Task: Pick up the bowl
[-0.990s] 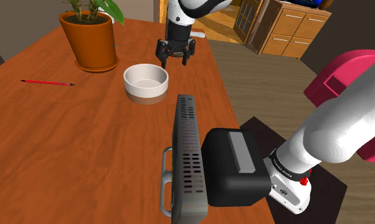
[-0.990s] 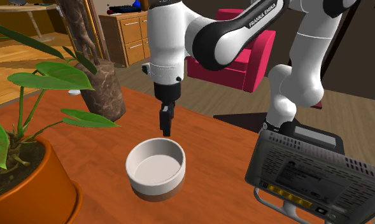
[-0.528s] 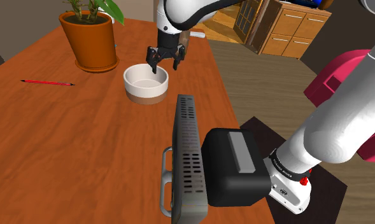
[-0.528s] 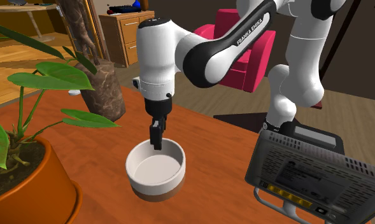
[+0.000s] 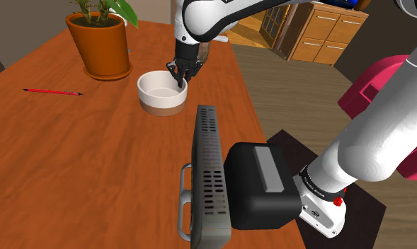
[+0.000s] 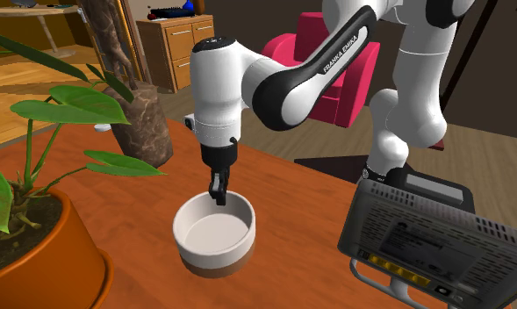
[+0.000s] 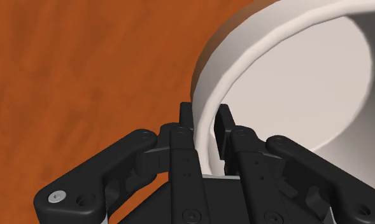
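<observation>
Lowered since a moment ago, the gripper [image 5: 180, 76] now pinches the white, brown-based bowl's [image 5: 157, 90] wall, one finger [image 7: 186, 118] outside and one inside. That bowl rests on the wooden table [image 5: 72, 163] near the orange plant pot [image 5: 100, 48].

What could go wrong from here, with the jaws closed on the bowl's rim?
1. The jaws pinch the bowl at a single spot on its wall, well off its centre, so it may tilt or slip out as it is lifted.
2. The orange plant pot and the upright grey slotted device stand near the bowl on the table; a tilted, swinging bowl might knock either one.
</observation>
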### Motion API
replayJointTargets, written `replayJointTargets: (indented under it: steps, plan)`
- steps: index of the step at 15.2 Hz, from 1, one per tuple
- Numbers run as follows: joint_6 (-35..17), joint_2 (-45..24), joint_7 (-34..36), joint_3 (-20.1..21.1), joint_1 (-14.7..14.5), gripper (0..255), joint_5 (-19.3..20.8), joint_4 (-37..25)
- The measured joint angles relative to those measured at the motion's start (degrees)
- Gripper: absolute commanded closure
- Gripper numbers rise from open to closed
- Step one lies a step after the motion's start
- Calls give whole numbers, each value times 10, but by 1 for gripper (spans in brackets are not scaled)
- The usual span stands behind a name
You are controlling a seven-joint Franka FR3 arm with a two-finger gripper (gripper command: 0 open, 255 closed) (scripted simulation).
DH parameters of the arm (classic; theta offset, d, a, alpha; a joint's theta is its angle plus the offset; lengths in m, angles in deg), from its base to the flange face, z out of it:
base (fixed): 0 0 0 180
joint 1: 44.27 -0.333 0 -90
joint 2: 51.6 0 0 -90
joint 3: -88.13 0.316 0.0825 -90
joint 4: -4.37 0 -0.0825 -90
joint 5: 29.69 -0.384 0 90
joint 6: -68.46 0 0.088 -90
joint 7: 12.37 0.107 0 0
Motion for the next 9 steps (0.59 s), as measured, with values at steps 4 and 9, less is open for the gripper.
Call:
replayJointTargets:
  steps: [4,9]
  plan:
    - [0,0,0,0,0,255,0,0]
    - [16,7,-2,0,0,255,-3,-9]
